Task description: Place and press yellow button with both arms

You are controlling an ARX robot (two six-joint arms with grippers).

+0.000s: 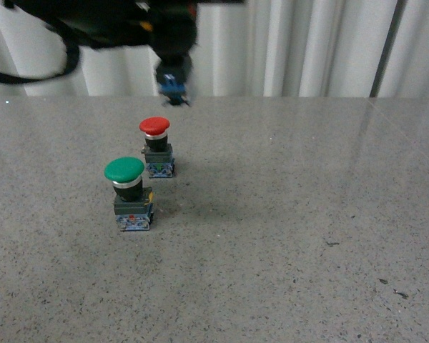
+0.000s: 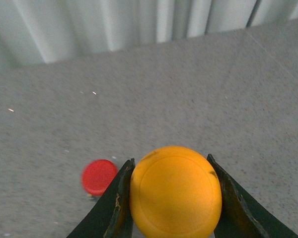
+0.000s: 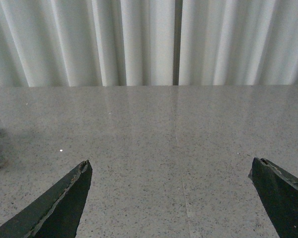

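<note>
My left gripper (image 2: 172, 163) is shut on the yellow button (image 2: 175, 192), whose round orange-yellow cap fills the space between the two black fingers (image 2: 118, 201). In the front view the left arm hangs blurred above the far part of the table, and the button's blue-grey base (image 1: 173, 88) pokes out below its gripper, well above the surface and just behind the red one. My right gripper (image 3: 170, 165) is open over bare table, with nothing between its dark fingertips (image 3: 80, 174). The right arm does not show in the front view.
A red-capped button (image 1: 156, 146) stands upright on the grey speckled table (image 1: 286, 214), also seen as the red cap (image 2: 99, 176) below my left gripper. A green-capped button (image 1: 129, 193) stands nearer, in front of it. White curtains (image 1: 307, 43) close off the back.
</note>
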